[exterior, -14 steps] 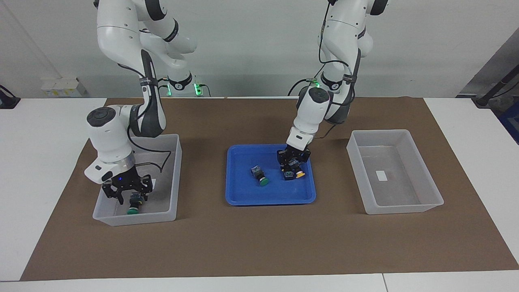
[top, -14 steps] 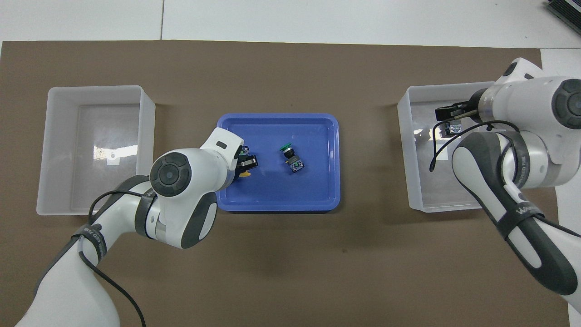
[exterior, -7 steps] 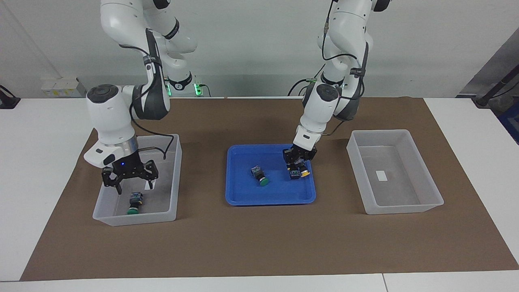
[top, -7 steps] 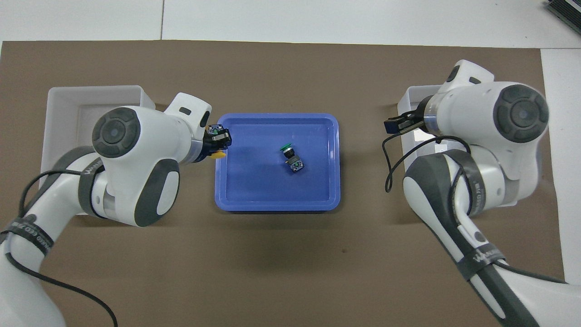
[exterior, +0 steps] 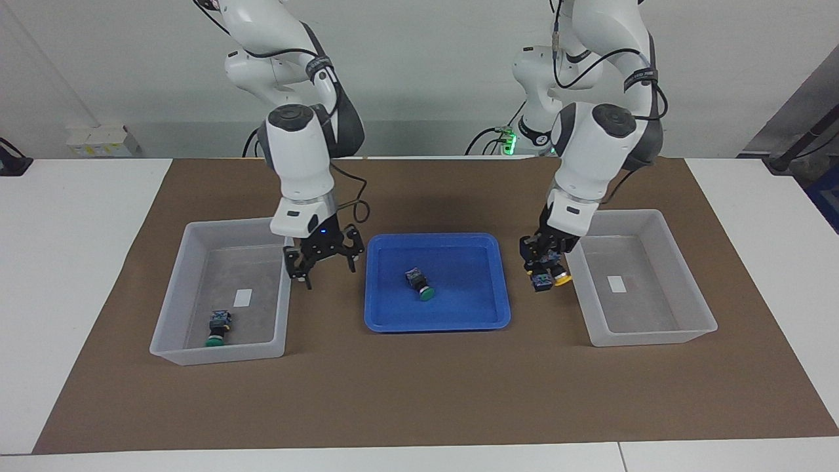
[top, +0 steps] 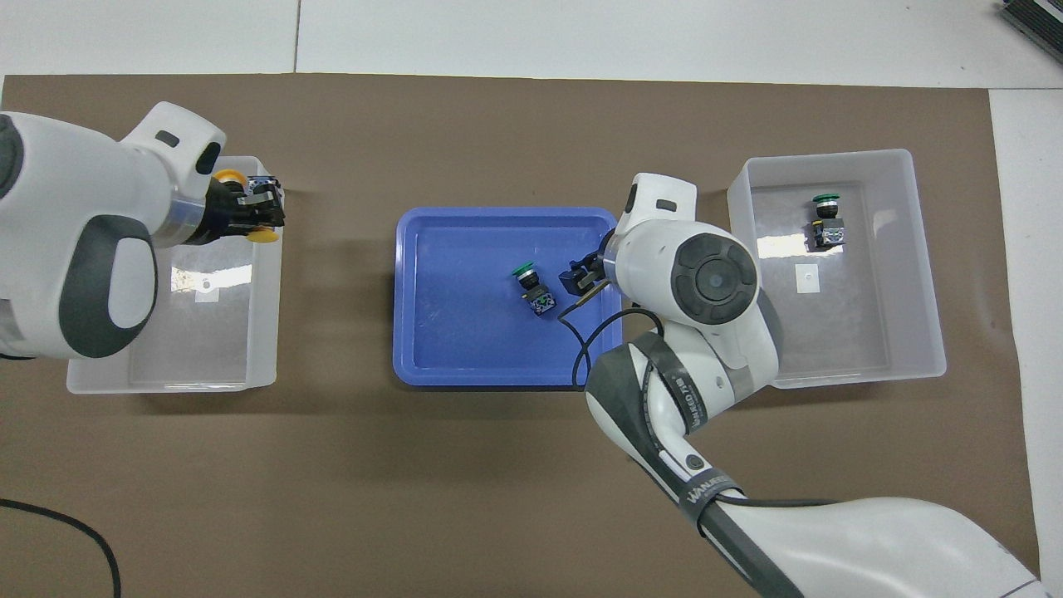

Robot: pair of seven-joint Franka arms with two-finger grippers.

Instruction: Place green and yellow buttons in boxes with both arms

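1. Left gripper [exterior: 546, 265] up in the air, clamped tight on a yellow button [exterior: 549, 275], right over the wall of the left-end box [exterior: 655, 333] that faces the tray.
2. From overhead that gripper [top: 249, 208] sits at the box's [top: 158, 384] corner, yellow cap [top: 264, 235] poking out just inside the rim; the box floor below the jaws lies bare but for its label [top: 205, 290].
3. Right gripper [exterior: 326, 257] hangs with its fingers spread wide, nothing between them, over the blue tray, by its edge nearest the right-end box [exterior: 216, 354].
4. Overhead puts the same gripper [top: 581, 278] above the tray's [top: 507, 378] edge, a loose green button [top: 534, 291] lying on its side just off the fingertips.
5. The facing view shows that button [exterior: 418, 283] well below the jaws, alone in the tray with open floor all round.
6. A second green button [exterior: 217, 328] rests in the right-end box, well clear of the right jaws; overhead shows it [top: 826, 223] beside the label [top: 806, 278].
7. Brown mat [exterior: 419, 400] covers a white table [exterior: 78, 262]; a pale wall stands at the robots' end.
8. The overhead view hides the left arm's [top: 79, 241] box corner under its wrist; the facing view shows most of the rim.
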